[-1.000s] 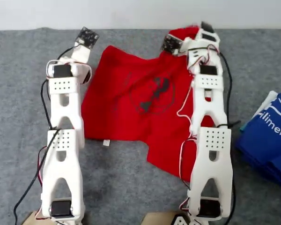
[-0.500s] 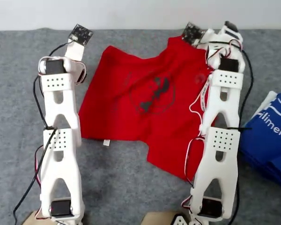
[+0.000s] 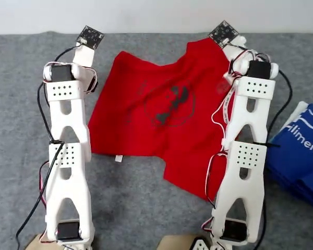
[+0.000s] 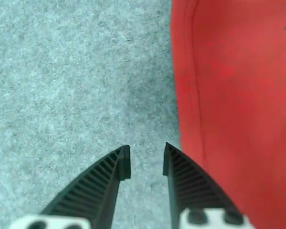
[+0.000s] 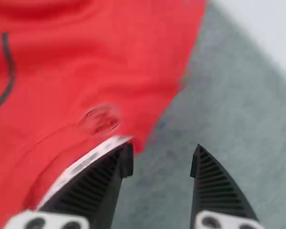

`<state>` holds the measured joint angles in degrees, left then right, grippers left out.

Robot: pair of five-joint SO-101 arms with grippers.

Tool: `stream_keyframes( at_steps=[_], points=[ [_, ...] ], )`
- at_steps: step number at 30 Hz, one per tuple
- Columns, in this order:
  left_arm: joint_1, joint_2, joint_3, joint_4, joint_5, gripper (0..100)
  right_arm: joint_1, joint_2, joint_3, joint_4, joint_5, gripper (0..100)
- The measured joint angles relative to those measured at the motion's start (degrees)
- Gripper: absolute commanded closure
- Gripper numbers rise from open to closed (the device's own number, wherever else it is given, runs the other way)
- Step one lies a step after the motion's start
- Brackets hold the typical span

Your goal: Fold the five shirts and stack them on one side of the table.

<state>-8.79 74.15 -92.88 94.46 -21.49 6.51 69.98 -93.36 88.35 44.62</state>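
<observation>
Shirt (image 3: 161,125): red, spread open mid-frame in the high view between the two arms, dark print (image 3: 172,107) facing up. The lower edge is uneven and the lower-right part runs under the right arm.
Fold state: none made yet, by the look of it. Lying open like this suits a first fold.
Left gripper (image 4: 147,160): upper left of the high view, over bare mat just beside the shirt's side hem. Fingers parted, nothing between them.
Right gripper (image 5: 161,160): upper right of the high view, at the shirt's right edge. Fingers part open and empty, one over the red edge by a white label (image 5: 93,160), the other over mat.
Why there: one gripper at each upper side of the cloth, probably placed to pinch both edges together and carry them over.
Stack (image 3: 300,156): blue folded shirts at the right edge, apart from the red one. Likely the chosen stacking side.
Mat (image 3: 21,130): grey and felt-like, covering the table. I would expect cloth to drag on it rather than slide.
Room: white wall (image 3: 146,15), a strip along the top of the frame.
</observation>
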Motion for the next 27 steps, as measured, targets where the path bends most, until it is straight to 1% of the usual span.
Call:
stream_keyframes(
  at_steps=[3, 5, 9, 11, 14, 18, 22, 27],
  points=[
    [-0.1, 0.0, 0.0, 3.9, 0.2, 88, -0.4, 0.0, 0.0, 8.1, -3.3, 79.0],
    [-0.4, -0.3, 0.0, 4.4, 0.2, 88, -1.0, 0.0, 0.0, 11.6, -4.6, 79.0],
    [-1.8, -2.7, 0.0, 4.5, 0.4, 88, -1.4, -1.1, 0.4, 12.0, -8.4, 79.0],
    [-1.6, -4.7, 0.4, 4.5, 0.4, 88, -2.2, -4.0, 3.4, 12.0, -10.0, 79.0],
    [-1.6, -9.9, 4.7, 4.6, 0.4, 88, -4.0, -11.3, 11.8, 12.0, -11.8, 79.0],
    [-2.0, -19.9, 16.9, 4.6, 0.4, 88, -5.7, -24.5, 28.9, 12.0, -12.7, 79.0],
    [-2.0, -31.6, 34.2, 4.6, 0.4, 88, -6.2, -37.9, 47.6, 12.0, -12.7, 79.0],
    [-2.0, -45.4, 54.4, 4.6, -0.3, 88, -6.2, -53.0, 67.2, 12.0, -12.7, 79.0]
  ],
)
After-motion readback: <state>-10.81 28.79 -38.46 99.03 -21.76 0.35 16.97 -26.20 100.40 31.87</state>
